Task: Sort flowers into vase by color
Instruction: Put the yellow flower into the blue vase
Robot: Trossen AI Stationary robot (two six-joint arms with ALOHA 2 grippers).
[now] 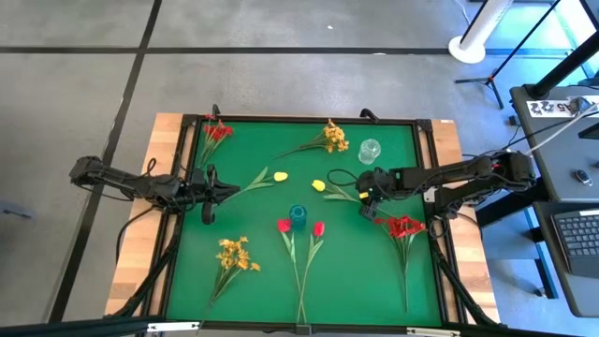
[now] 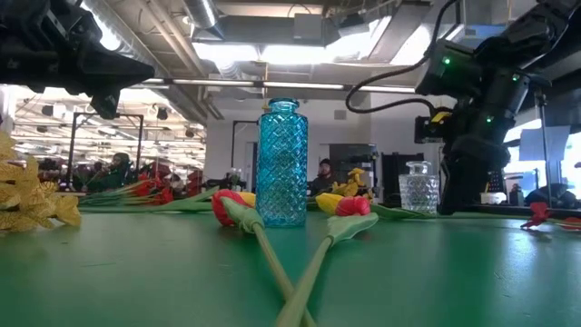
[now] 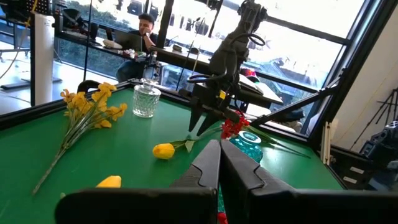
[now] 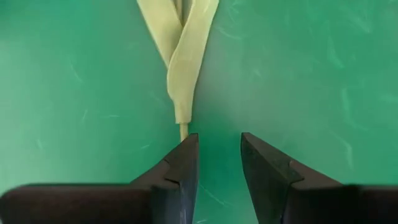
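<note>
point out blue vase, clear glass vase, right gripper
blue vase (image 2: 282, 163): low view, middle of its patterned body.
clear glass vase (image 1: 370, 151): high view, its open top.
right gripper (image 4: 217, 163): right wrist view, gap between its open fingertips, just above the green mat beside a stem end.

a grey floor (image 1: 84, 94) crossed by dark lines surrounds the wooden table (image 1: 165, 126) with its green mat (image 1: 356, 262). a white round base (image 1: 467, 47) stands beyond it, and a desk with a keyboard (image 1: 580, 234) sits alongside. large windows (image 3: 298, 50) brighten the room, where a person (image 3: 144, 28) sits at a desk.
</note>
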